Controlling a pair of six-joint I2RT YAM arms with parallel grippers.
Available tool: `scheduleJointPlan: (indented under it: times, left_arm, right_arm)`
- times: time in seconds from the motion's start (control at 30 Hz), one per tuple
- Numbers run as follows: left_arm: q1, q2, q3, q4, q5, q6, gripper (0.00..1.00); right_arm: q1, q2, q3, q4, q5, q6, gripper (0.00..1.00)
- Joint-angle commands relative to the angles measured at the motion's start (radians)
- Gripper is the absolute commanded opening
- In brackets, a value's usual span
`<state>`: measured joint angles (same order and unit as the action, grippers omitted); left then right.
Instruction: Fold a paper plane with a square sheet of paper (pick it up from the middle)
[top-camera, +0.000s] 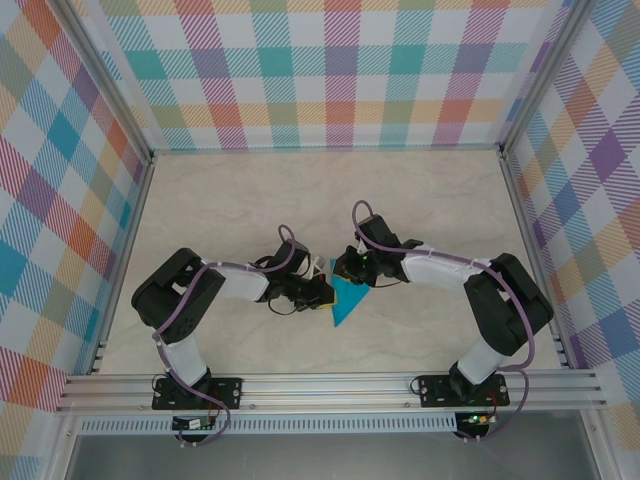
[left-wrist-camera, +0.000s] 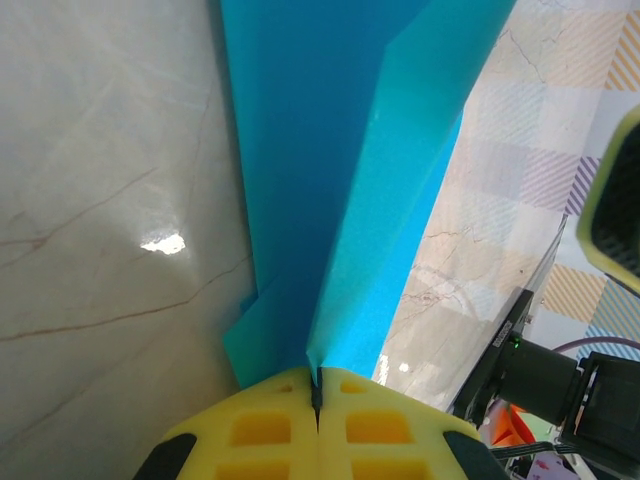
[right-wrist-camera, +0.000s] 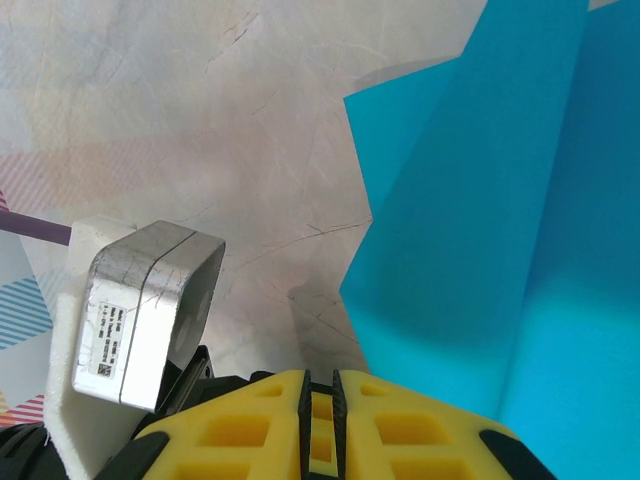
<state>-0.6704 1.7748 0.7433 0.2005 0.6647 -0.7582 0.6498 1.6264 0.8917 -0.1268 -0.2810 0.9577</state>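
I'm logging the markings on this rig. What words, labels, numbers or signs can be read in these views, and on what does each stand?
Readable as it stands: none.
Too blurred to read: rows of small print on the white sticker on the silver metal block, seen in the right wrist view.
No print at all: the teal-blue folded sheet of paper and the checked pastel walls.

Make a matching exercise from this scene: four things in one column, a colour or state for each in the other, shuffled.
Things:
1. left gripper
2. paper
3. table
4. back wall

Descriptions:
A. marbled beige
B. colourful checks
C. teal, creased
D. shut on the paper

Pairs: 1-D, 2-C, 3-A, 4-B.
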Motion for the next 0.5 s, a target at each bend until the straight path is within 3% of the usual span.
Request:
scheduleJointPlan:
  times: [0.0,0.47]
  left_arm:
    - [0.012,0.005,0.016,-0.028,0.002,0.028,0.0]
    - [0.012,0.043,0.018,-0.002,0.023,0.034,0.0]
  right_arm:
    - [0.004,0.007,-0.003,0.019,-0.015,0.006,0.16]
    - [0.022,0.075,0.029,0.039,-0.085,-0.013,0.16]
